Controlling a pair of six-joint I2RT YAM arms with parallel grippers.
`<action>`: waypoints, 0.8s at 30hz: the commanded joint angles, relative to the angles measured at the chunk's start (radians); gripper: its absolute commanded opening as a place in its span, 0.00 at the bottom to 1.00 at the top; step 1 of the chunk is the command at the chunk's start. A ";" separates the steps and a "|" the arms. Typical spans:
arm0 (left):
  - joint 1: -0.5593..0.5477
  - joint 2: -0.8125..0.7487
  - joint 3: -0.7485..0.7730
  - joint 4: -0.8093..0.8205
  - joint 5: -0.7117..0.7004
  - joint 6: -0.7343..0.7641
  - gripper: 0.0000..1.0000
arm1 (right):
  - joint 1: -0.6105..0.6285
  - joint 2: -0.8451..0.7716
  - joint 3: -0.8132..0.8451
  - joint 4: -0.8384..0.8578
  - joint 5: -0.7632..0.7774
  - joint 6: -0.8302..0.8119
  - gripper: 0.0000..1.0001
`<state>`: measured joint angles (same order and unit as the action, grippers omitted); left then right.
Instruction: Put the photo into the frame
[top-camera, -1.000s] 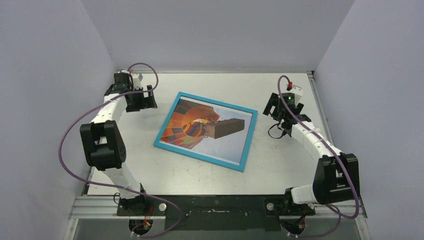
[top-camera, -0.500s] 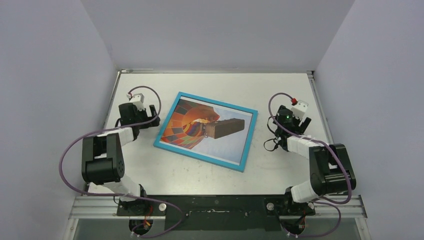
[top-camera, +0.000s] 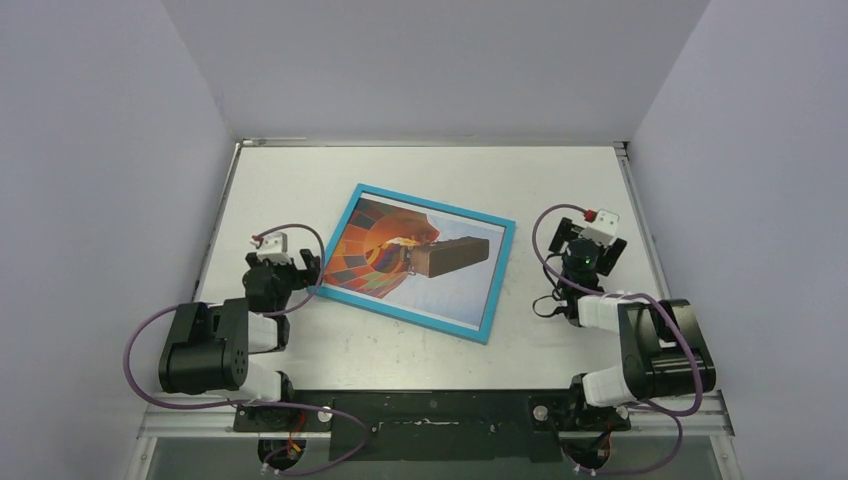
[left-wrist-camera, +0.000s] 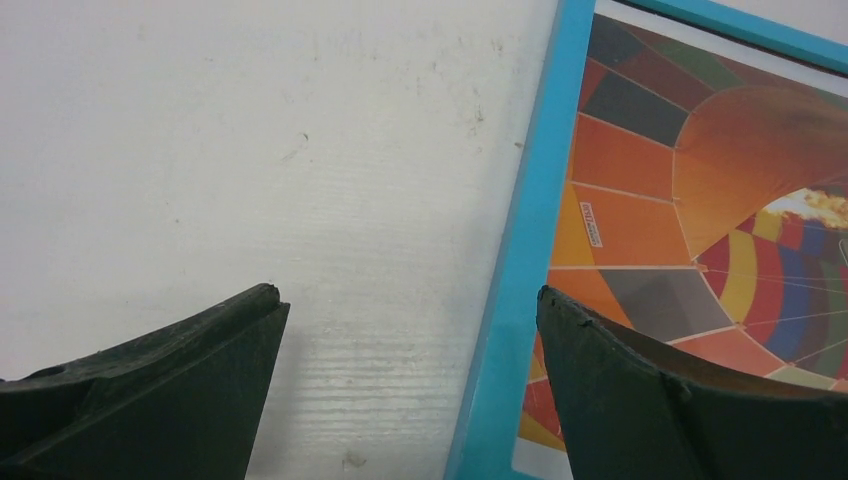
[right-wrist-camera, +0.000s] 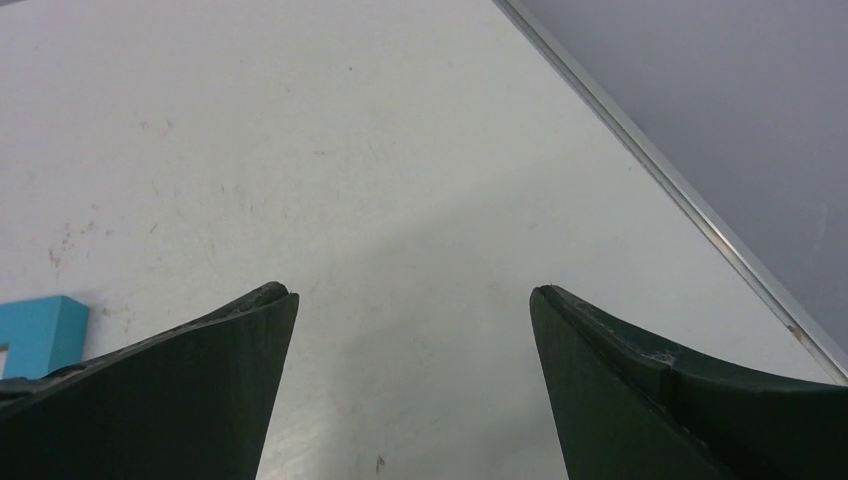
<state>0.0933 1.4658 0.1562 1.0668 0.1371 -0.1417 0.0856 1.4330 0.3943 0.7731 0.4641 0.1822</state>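
Note:
The frame (top-camera: 400, 314), with its thin bright-blue border up, lies flat at the middle of the table. The photo (top-camera: 360, 255) of an orange and red balloon sits inside it, with a brown oblong shape at its centre. My left gripper (top-camera: 300, 272) is open and low at the frame's near-left corner. In the left wrist view the blue frame (left-wrist-camera: 520, 250) edge runs between the left gripper's (left-wrist-camera: 410, 300) fingers, and one finger hangs over the photo (left-wrist-camera: 640, 200). My right gripper (top-camera: 590, 238) is open to the right of the frame, over bare table. The right wrist view shows the right gripper (right-wrist-camera: 412, 295) holding nothing.
A white table (top-camera: 400, 165) is boxed in by grey walls on three sides. A metal rail (right-wrist-camera: 680, 190) lines its right edge. A blue corner of the frame (right-wrist-camera: 40, 335) shows at the left of the right wrist view. Both arms are folded back near their bases.
Both arms have drawn back from the far part of the table toward the near edge and folded low. Both grippers stayed open. The frame and photo have not moved.

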 joint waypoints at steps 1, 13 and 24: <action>-0.022 -0.004 0.047 0.133 -0.062 0.020 0.96 | -0.016 -0.013 -0.092 0.178 -0.065 -0.019 0.90; -0.062 0.002 0.087 0.061 -0.110 0.052 0.96 | 0.021 0.179 -0.146 0.446 -0.098 -0.090 0.90; -0.069 0.006 0.094 0.054 -0.124 0.057 0.96 | 0.023 0.180 -0.158 0.471 -0.089 -0.099 0.90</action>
<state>0.0330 1.4738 0.2142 1.0954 0.0299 -0.0925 0.1066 1.6295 0.2256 1.1736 0.3840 0.0864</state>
